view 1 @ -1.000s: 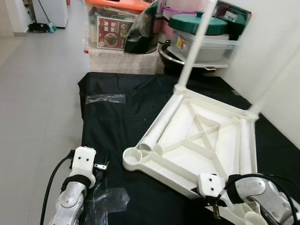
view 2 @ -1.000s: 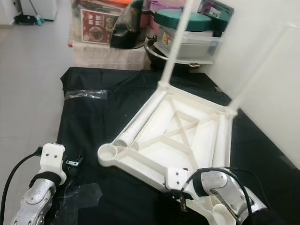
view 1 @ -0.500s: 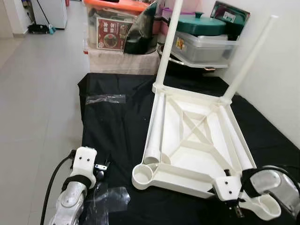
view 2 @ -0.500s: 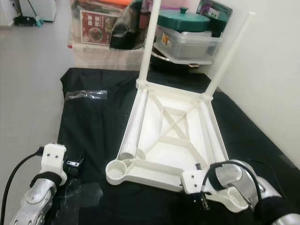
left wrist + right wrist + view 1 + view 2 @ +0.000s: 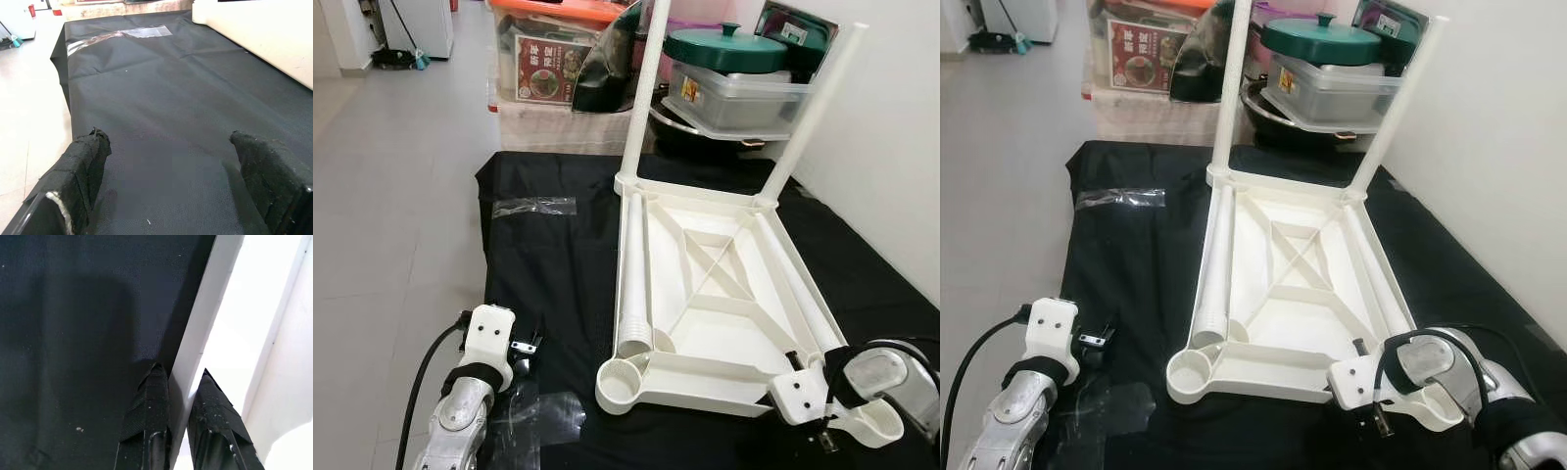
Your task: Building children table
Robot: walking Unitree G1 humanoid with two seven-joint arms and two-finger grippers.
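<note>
Lying upside down on the black cloth [image 5: 548,264], the white table top [image 5: 705,313] shows its ribbed underside, with two white legs [image 5: 644,88] standing up from its far corners. A loose leg tube [image 5: 633,284] rests inside the frame along its left rail, its end beside the empty socket [image 5: 619,380] at the near left corner. My right gripper [image 5: 178,404] is clamped on the thin near edge of the table top, one finger on each side of the rim. My left gripper [image 5: 171,166] hovers low over the cloth with its jaws wide apart, holding nothing. A strip of clear tape is stuck on the cloth further off. Behind the cloth, a clear storage box [image 5: 736,93] carries a green lid [image 5: 724,47]; I cannot make out its contents.
</note>
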